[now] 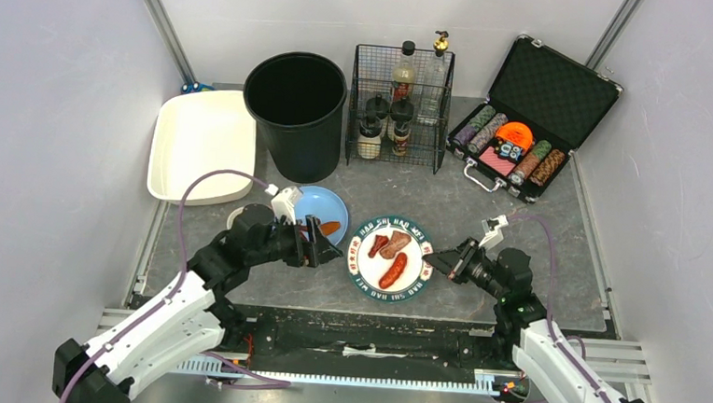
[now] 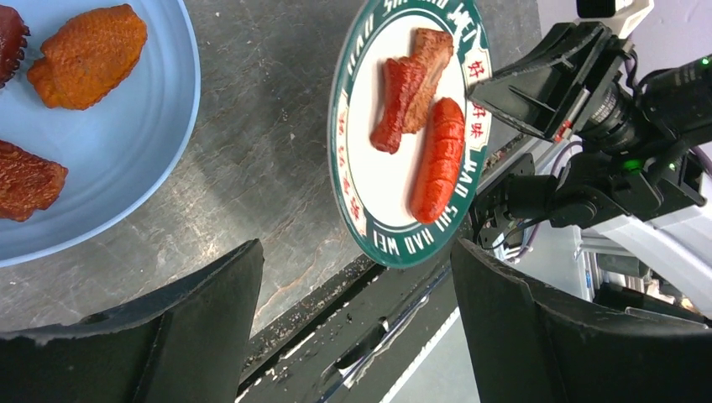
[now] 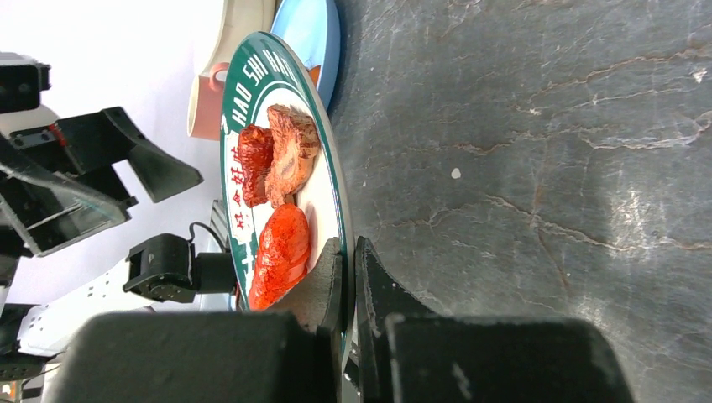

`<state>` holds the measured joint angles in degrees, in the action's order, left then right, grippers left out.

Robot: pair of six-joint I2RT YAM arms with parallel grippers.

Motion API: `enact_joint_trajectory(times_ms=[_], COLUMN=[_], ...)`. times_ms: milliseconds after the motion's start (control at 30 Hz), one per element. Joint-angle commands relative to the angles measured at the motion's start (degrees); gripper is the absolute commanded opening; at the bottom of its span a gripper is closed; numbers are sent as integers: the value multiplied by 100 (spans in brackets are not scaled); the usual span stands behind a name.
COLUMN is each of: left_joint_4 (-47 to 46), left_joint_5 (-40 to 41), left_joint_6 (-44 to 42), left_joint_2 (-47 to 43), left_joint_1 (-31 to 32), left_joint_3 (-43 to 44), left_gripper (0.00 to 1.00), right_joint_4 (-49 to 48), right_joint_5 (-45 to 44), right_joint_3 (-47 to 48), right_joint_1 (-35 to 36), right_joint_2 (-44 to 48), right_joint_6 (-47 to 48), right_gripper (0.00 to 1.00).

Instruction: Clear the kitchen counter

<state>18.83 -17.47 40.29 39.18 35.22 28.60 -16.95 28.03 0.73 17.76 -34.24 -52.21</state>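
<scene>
A green-rimmed white plate (image 1: pixel 365 266) with a sausage and meat pieces (image 1: pixel 393 257) is held up above the dark grey stone-look kitchen counter (image 1: pixel 483 219) at the front middle. My right gripper (image 1: pixel 431 259) is shut on the plate's right rim; in the right wrist view the fingers (image 3: pixel 326 285) pinch the rim (image 3: pixel 342 210). A light blue plate (image 1: pixel 336 203) with fried pieces (image 2: pixel 88 54) lies left of it. My left gripper (image 1: pixel 331 249) is open and empty between the two plates, above the counter.
A black bin (image 1: pixel 294 114), a white tray (image 1: pixel 197 145), a wire rack of bottles (image 1: pixel 401 106) and an open case of poker chips (image 1: pixel 516 127) stand along the back. A black rail (image 1: pixel 372 338) runs along the near edge.
</scene>
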Motion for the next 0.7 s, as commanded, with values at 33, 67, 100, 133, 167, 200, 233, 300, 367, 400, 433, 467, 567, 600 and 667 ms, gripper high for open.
enact_joint_trajectory(times_ms=[33, 67, 100, 133, 167, 200, 233, 300, 367, 400, 433, 467, 567, 600, 667], left_joint_4=[-876, -958, -1077, -1189, -1268, -1370, -1438, -1558, -1669, -1725, -1801, -1852, -2026, -2094, -2257], left_joint_5=[25, -3, -21, -40, -68, -100, -127, -168, -181, -177, -184, -187, -195, -203, -229], left_joint_6=[336, 348, 361, 380, 411, 430, 443, 468, 505, 522, 539, 557, 583, 593, 641], left_joint_2=[409, 523, 620, 720, 806, 904, 998, 1158, 1276, 1336, 1383, 1441, 1649, 1710, 1846], left_joint_1=[25, 20, 22, 23, 20, 23, 28, 30, 29, 29, 29, 31, 37, 42, 57], left_joint_3=[-142, -151, -164, -172, -171, -171, -162, -146, -155, -160, -167, -176, -188, -190, -211], left_gripper=[87, 87, 86, 86, 85, 85, 83, 82, 82, 82, 81, 81, 80, 79, 78], right_joint_4=[-340, -347, -336, -313, -310, -310, -309, -297, -261, -257, -252, -240, -280, -298, -309], right_joint_5=[358, 377, 396, 405, 409, 431, 446, 466, 466, 459, 447, 426, 410, 414, 432], right_joint_3=[381, 369, 379, 384, 391, 407, 423, 463, 510, 521, 524, 515, 497, 488, 489], right_joint_1=[-2, -1, 0, 0, 0, 0, 0, -5, -3, -5, -1, 0, -1, 0, 0], right_joint_2=[247, 269, 300, 320, 349, 369, 379, 400, 418, 416, 419, 434, 451, 447, 436], right_joint_6=[-392, -412, -434, -438, -458, -474, -488, -505, -495, -494, -495, -502, -538, -555, -565], right_gripper=[0, 0, 0, 0, 0, 0, 0, 0, 0, 0, 0, 0, 0, 0, 0])
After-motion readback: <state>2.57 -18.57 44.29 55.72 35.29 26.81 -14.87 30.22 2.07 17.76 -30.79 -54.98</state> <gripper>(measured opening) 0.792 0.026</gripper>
